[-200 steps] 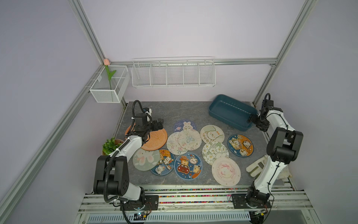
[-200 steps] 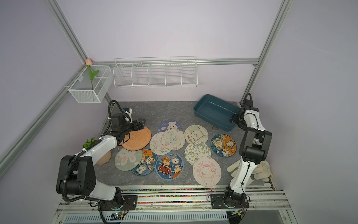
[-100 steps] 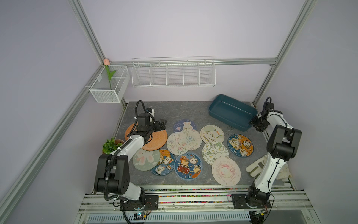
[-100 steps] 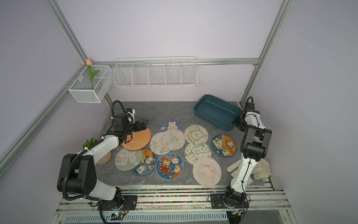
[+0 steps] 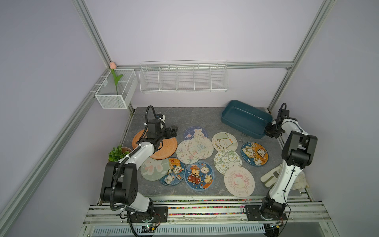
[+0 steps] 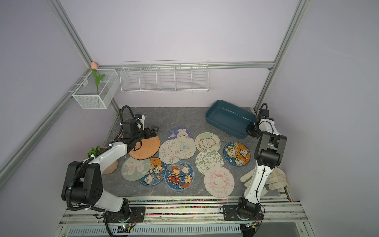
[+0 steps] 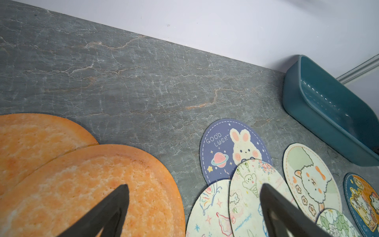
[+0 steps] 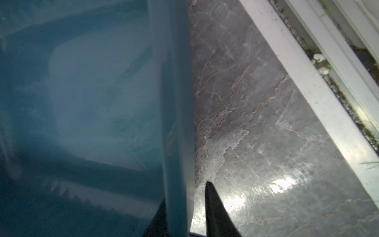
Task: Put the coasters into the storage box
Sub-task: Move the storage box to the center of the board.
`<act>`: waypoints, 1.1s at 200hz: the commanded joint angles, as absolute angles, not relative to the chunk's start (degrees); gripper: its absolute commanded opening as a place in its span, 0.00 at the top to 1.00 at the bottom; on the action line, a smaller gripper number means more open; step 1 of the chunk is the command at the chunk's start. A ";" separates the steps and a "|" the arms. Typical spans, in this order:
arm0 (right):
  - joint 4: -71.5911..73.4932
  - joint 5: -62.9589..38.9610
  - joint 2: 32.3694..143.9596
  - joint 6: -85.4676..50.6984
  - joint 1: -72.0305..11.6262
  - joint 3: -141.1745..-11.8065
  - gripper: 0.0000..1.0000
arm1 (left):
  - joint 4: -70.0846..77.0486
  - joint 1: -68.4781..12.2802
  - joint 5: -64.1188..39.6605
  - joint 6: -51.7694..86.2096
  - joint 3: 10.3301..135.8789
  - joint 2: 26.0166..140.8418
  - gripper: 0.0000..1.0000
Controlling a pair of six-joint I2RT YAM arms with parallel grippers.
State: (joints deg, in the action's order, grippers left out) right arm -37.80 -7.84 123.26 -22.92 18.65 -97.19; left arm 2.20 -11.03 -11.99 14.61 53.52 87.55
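In both top views, lilac walls (image 5: 194, 30) (image 6: 174, 30) enclose a grey veined stone counter (image 5: 194, 117) (image 6: 180, 117). Flat round printed coasters (image 5: 224, 141) (image 6: 207, 142) are spread mid-counter, and the dark teal plastic storage box (image 5: 244, 117) (image 6: 227, 118) sits at the far right corner.

Left wrist: the left end effector (image 7: 194, 188) has its jaws wide apart and empty, above the coasters.

Right wrist: the right end effector (image 8: 185, 191) straddles the box wall; whether it grips is unclear.

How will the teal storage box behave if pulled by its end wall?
The storage box looks empty and thin-walled, so probably light and quick to slide. With the right gripper astride one end wall only, it may swivel or tilt.
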 commanded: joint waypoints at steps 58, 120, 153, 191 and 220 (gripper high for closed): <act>-37.42 -9.82 123.62 -21.23 17.71 -98.53 0.94 | 1.63 -11.40 -11.54 14.63 54.93 87.89 0.01; -36.56 -10.96 123.26 -19.80 14.20 -98.61 0.94 | 1.67 -11.39 -12.09 14.23 54.49 87.95 0.01; -35.80 -10.42 123.80 -20.17 11.05 -99.39 0.94 | 1.67 -11.36 -12.25 14.01 54.23 87.81 0.01; -37.22 -10.17 127.58 -19.75 7.38 -104.77 0.94 | 1.76 -11.39 -12.40 14.03 53.54 87.45 0.01; -39.23 -9.79 131.15 -18.38 5.06 -110.63 0.94 | 1.86 -11.40 -12.51 14.24 52.91 86.95 0.01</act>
State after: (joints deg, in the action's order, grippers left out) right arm -38.48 -8.43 128.64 -20.05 6.57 -105.95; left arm 1.74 -11.07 -12.01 14.50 53.45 87.55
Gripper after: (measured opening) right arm 0.106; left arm 0.991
